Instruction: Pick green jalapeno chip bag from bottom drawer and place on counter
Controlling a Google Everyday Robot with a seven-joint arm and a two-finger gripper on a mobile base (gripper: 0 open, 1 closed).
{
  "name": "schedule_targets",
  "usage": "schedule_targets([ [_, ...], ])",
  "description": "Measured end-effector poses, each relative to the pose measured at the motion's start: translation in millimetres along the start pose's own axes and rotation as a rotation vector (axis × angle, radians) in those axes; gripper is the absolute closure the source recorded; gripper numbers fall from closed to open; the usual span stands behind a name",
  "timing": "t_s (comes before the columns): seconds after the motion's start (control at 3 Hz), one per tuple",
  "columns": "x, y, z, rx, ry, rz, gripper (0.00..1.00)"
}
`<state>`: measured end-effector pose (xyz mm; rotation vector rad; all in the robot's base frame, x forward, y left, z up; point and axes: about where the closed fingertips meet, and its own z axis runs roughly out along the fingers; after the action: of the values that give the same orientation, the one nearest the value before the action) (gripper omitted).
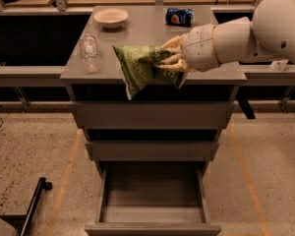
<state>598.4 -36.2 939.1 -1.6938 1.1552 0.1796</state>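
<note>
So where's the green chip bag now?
In the camera view, the green chip bag hangs in the claw over the front edge of the counter, right of the clear cup.

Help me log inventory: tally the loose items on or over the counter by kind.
green jalapeno chip bag: 1, held in the gripper at the counter front edge
white bowl: 1
blue can: 1
clear cup: 1
Total: 4

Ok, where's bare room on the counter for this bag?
The counter is bare in the middle, between the bowl, the can and the glass. Its left side holds just the bowl and the glass. The claw, shut on the bag, hangs over the front edge; the arm hides the right front.
</note>
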Motion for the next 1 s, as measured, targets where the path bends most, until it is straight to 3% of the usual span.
schedule_targets([
  [0.67, 43, -73, -36, 0.193, 0.038, 0.053, 1.00],
  [1.0, 69, -96, -52, 0.265, 0.077, 0.094, 1.00],
])
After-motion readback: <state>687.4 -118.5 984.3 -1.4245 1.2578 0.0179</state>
